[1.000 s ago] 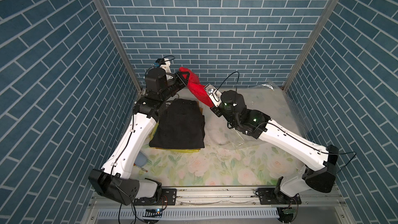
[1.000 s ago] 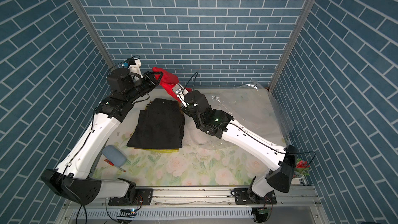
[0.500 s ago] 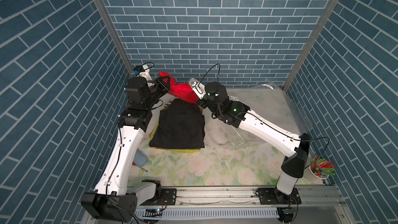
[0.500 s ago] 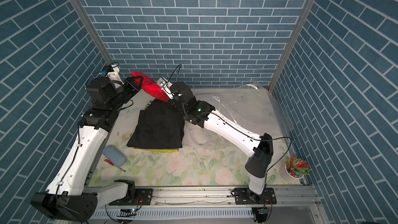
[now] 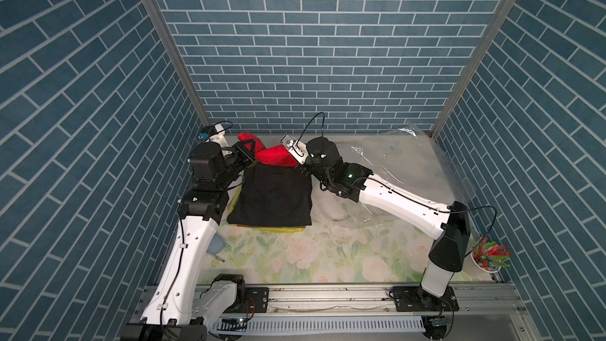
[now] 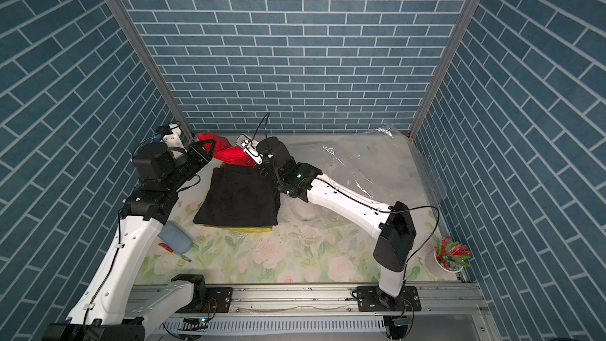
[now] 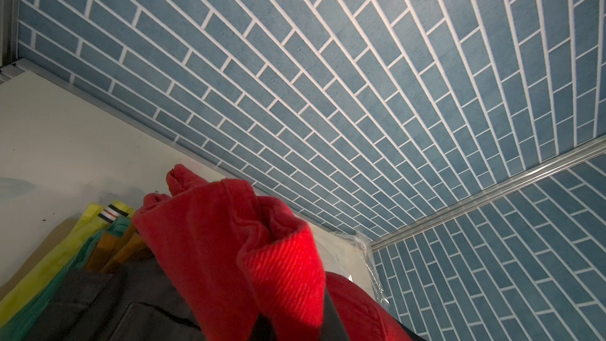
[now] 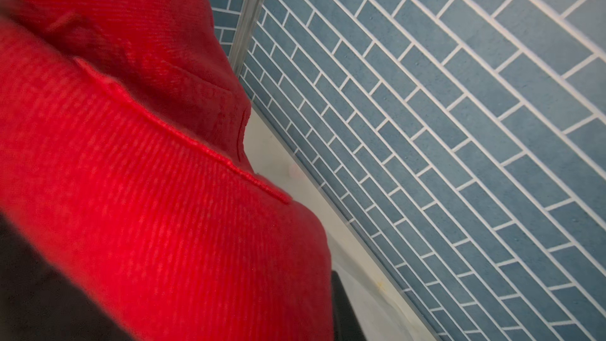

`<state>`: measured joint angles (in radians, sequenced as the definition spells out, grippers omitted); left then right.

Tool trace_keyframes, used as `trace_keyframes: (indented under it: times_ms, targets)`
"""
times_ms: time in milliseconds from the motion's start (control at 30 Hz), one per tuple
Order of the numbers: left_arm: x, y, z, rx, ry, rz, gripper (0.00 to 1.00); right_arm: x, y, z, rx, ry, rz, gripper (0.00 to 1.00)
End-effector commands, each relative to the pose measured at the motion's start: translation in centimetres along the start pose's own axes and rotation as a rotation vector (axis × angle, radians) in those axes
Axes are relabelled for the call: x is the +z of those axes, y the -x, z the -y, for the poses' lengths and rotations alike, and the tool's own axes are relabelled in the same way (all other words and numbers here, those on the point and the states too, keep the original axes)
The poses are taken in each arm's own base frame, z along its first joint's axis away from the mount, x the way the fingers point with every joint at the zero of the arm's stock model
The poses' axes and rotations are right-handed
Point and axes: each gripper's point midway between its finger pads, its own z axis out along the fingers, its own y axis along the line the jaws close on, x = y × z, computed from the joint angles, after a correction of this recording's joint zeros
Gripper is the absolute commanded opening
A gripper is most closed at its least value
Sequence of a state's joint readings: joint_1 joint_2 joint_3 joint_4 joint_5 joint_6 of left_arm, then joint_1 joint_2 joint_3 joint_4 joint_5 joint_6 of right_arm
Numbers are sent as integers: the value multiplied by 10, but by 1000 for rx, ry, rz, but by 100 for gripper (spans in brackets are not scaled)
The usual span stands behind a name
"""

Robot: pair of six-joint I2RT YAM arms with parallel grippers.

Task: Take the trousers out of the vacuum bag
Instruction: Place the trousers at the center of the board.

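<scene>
Both grippers are shut on the red trousers (image 5: 272, 155) (image 6: 231, 154), which hang between them, well above the table's back left. My left gripper (image 5: 250, 149) (image 6: 206, 149) grips the end nearer the corner. My right gripper (image 5: 295, 167) (image 6: 259, 167) grips the other end. The red cloth (image 7: 229, 241) (image 8: 147, 208) shows large in both wrist views and hides the jaws. Under it lies a stack of folded trousers with a black pair (image 5: 273, 198) (image 6: 241, 198) on top and lime-yellow (image 7: 49, 267) and green edges below. The vacuum bag (image 5: 403, 159) (image 6: 377, 162) lies crumpled at the back right.
A grey-blue oval case (image 6: 175, 239) and a red pen (image 6: 170, 249) lie beside the left arm. A white pot with a red and green plant stands at the front right corner. Brick walls close in the back and both sides.
Both arms have carried the red trousers left and down, from raised over the table's middle back to lower but still raised by the back-left corner, above the far end of the stack.
</scene>
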<state>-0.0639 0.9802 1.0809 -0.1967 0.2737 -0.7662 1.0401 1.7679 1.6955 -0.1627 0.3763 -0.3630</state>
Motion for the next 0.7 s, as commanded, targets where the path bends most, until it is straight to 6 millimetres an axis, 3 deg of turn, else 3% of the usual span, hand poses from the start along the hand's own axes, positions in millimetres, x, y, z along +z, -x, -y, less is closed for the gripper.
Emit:
trace_keyframes:
  times_ms: [0, 233, 467, 600, 667]
  targets:
    - [-26, 9, 4, 0, -27, 78, 0, -22, 4, 37, 123, -98, 33, 0]
    - [-50, -32, -40, -27, 79, 43, 0, -31, -15, -5, 161, 11, 22, 0]
    - [-54, -70, -79, -36, 171, -28, 0, -32, -43, -52, 184, 96, -28, 5]
    - [-52, -99, -111, -55, 255, -93, 1, -38, -64, -73, 217, 144, -51, 8]
    - [-55, -106, -115, -67, 250, -95, 5, -40, -75, -84, 226, 176, -67, 10]
